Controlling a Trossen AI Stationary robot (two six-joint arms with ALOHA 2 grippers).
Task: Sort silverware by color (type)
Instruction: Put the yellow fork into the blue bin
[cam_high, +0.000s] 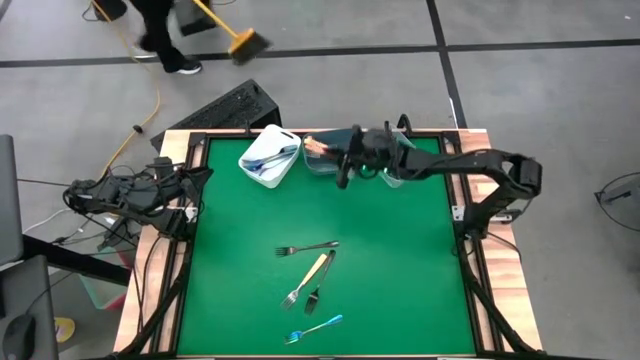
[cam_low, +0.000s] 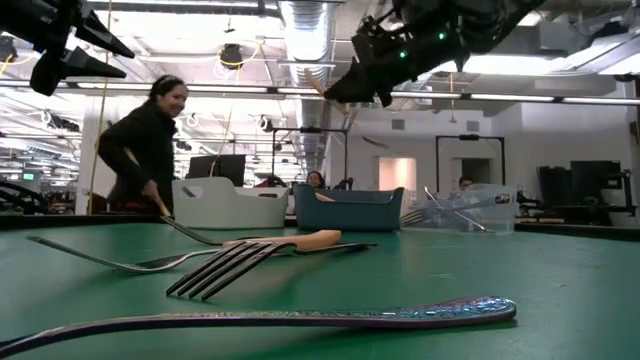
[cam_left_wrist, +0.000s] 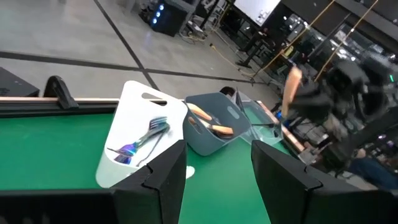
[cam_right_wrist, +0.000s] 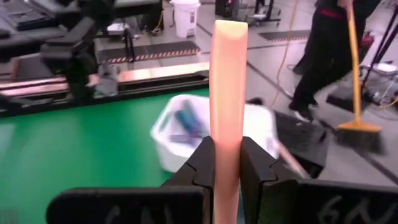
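Observation:
My right gripper (cam_high: 342, 160) hovers high over the grey-blue bin (cam_high: 325, 165) at the table's far edge, shut on an orange-handled utensil (cam_right_wrist: 227, 74). That bin holds other orange handles (cam_left_wrist: 211, 124). Beside it, the white bin (cam_high: 270, 157) holds blue utensils (cam_left_wrist: 134, 146), and the clear bin (cam_low: 460, 210) stands to the right. On the mat lie a black fork (cam_high: 307, 247), an orange-handled fork (cam_high: 312, 272), another black piece (cam_high: 320, 285) and a blue one (cam_high: 315, 327). My left gripper (cam_left_wrist: 217, 180) waits open at the table's left edge. My right gripper pinches the utensil's orange handle (cam_right_wrist: 227, 143) between its two fingers (cam_right_wrist: 204, 163). It reaches in from the table's right. The handle's free end (cam_right_wrist: 230, 28) sticks out past the fingertips toward the white bin. The utensil is lifted clear; its head shows below the fingers.
A person with a broom (cam_high: 235, 35) sweeps the floor beyond the far edge. A wooden frame (cam_high: 170, 250) rims the green mat (cam_high: 400, 270). The mat's right half and left side are bare; the loose pieces lie near the middle and the near edge.

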